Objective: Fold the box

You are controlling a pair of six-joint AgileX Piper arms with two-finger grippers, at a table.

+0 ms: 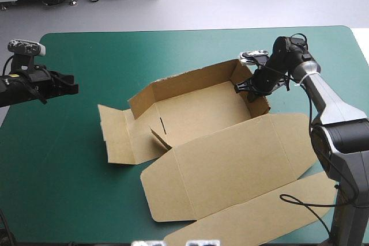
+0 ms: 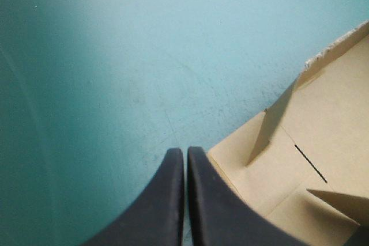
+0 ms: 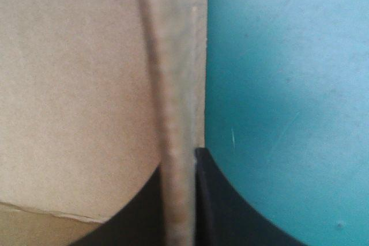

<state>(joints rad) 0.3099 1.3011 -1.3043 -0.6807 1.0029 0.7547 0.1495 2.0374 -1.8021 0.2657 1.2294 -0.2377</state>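
The box (image 1: 225,159) lies half-built on the table (image 1: 57,188), lid flat. The right tool (image 1: 247,87) is clamped on its side wall, holding it upright. The left tool (image 1: 70,89), closed and empty, hovers with the box's flat end ahead. Likely next: tuck this wall, then raise the other.

From my left wrist camera, the left gripper (image 2: 185,152) has its black fingers (image 2: 164,200) pressed together in one pointed arch over the teal-green cover (image 2: 144,56) of the table. The brown box (image 2: 340,131) lies just beside the fingertips and runs on ahead of them to one side. On it I make out a flat panel with a short dark slit (image 2: 310,163), a small pointed flap (image 2: 343,201) tilted up next to that, and farther out a raised wall with a ragged pale top edge (image 2: 337,44)
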